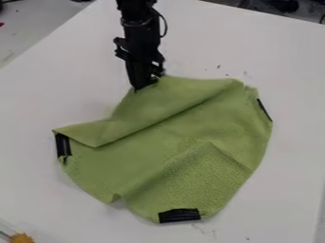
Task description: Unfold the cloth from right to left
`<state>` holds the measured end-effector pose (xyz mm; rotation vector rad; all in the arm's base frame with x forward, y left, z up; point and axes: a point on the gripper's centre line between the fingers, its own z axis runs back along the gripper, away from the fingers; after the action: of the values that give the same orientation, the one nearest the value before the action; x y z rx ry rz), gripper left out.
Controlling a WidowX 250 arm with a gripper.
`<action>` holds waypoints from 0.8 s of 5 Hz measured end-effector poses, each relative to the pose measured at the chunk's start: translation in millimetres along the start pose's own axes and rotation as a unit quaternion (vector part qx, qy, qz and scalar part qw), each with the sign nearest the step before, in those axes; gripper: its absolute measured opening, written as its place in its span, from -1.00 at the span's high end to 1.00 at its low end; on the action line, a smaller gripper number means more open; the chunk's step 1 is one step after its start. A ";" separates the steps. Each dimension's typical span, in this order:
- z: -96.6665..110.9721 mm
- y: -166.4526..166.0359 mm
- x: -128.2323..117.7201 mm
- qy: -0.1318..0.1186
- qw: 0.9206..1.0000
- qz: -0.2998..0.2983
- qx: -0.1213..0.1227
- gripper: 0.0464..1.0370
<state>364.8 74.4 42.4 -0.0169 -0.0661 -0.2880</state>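
Jaws (145,86) are clamped on the upper edge of the green cloth (165,142), left of its centre. Cloth lies creased on the white surface (273,52), a long fold running diagonally across its upper part. Black strips mark its left corner (62,145), right edge (264,109) and bottom edge (179,215). Orange object (22,238): bottom-left corner of view.
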 end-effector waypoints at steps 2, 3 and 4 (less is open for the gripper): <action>-7.1 39.5 32.1 0.003 0.998 -0.060 0.007 0.98; -4.6 50.0 46.7 0.001 0.996 -0.091 0.012 0.98; -9.9 51.6 50.8 0.005 0.994 -0.112 0.005 0.95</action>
<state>428.7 109.2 35.6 0.0021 -0.0595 -0.5115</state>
